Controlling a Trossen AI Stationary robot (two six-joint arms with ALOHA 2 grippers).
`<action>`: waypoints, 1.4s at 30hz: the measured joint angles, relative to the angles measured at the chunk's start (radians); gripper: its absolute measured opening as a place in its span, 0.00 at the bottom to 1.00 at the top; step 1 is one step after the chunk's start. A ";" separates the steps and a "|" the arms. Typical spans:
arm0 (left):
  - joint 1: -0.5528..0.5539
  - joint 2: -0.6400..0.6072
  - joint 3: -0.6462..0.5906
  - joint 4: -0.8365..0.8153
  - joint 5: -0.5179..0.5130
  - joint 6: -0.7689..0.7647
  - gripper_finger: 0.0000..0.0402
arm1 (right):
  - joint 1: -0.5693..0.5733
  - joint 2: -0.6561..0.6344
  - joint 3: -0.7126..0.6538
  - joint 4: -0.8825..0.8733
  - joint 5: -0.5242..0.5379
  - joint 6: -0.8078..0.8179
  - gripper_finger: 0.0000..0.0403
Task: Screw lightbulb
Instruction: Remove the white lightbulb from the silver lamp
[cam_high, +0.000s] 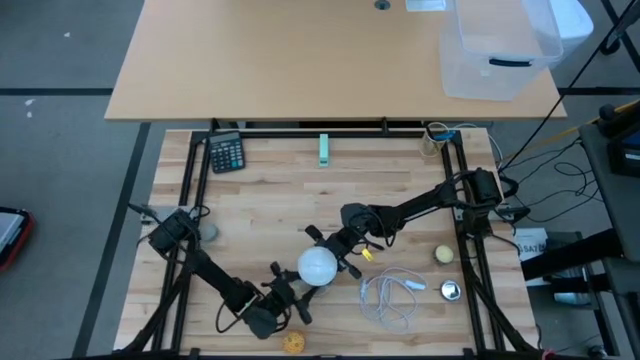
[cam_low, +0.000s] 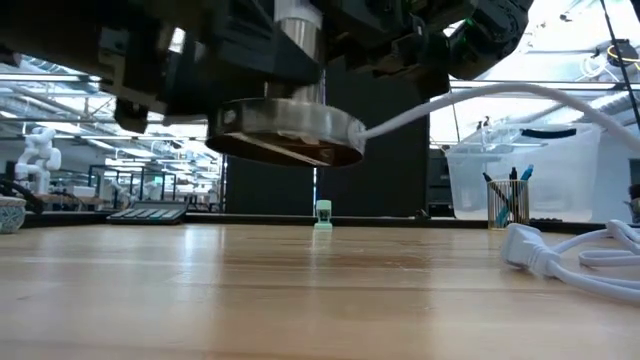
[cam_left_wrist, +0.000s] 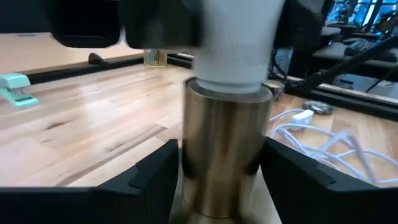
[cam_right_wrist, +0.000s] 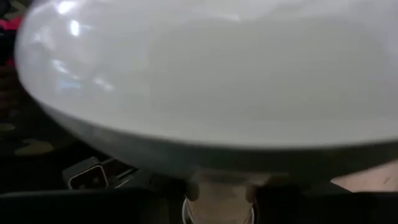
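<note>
Both arms meet low over the table's front middle.
Left gripper (cam_high: 283, 297) and right gripper (cam_high: 335, 250) sit close together, arms stretched inward.

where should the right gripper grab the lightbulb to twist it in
Grip the lightbulb by its narrow neck below the globe, coming from the right arm's side. The left gripper is closing on the metal socket below, so stay above it.

The lightbulb (cam_right_wrist: 205, 81) fills the right wrist view, its globe cut off at the edges. From above it hides both grippers' fingertips. In the low view the socket base (cam_low: 288, 130) hangs under dark, blurred arm parts, cropped at the top.
</note>
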 joint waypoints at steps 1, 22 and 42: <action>0.005 0.016 0.015 -0.002 0.000 0.008 0.55 | -0.001 0.000 0.000 0.000 -0.006 0.002 0.33; 0.011 0.057 0.063 0.019 0.027 0.282 0.44 | 0.014 0.000 -0.001 0.002 -0.017 -0.007 0.33; 0.127 0.051 -0.215 0.537 0.785 0.454 0.43 | 0.072 0.002 -0.001 -0.014 -0.037 0.019 0.33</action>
